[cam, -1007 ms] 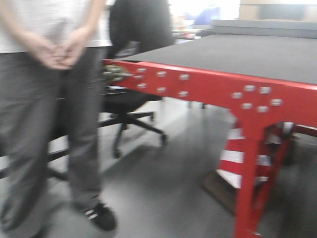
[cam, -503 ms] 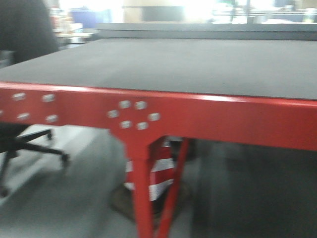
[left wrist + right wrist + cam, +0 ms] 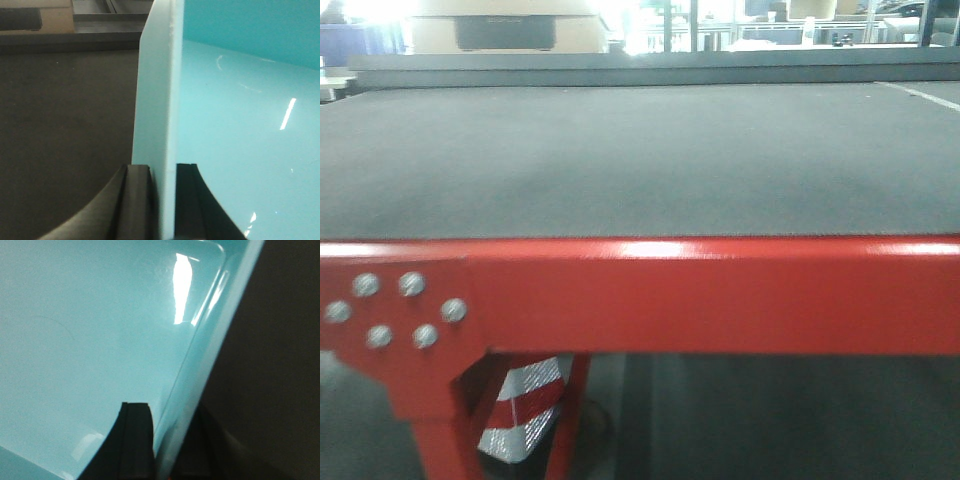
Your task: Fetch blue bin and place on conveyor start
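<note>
The blue bin, a pale cyan tub, fills both wrist views; it does not show in the front view. My left gripper [image 3: 161, 172] is shut on the bin's left wall [image 3: 157, 100], one finger outside and one inside over the glossy floor [image 3: 240, 125]. My right gripper [image 3: 167, 412] is shut on the bin's right wall [image 3: 207, 340], one finger inside and one outside. The dark grey conveyor belt [image 3: 640, 150] on its red frame [image 3: 700, 295] lies straight ahead and close. The belt also shows beside the bin in the left wrist view [image 3: 65, 115] and the right wrist view [image 3: 280, 340].
A red leg with silver bolts [image 3: 395, 310] stands at the lower left, with a red-and-white striped post [image 3: 525, 400] behind it. A raised grey edge [image 3: 640, 65] runs along the belt's far side. Boxes and shelving stand beyond it.
The view has swung right and closed in on the conveyor. The standing person and the office chair have left the picture. The belt now fills most of the front view.
</note>
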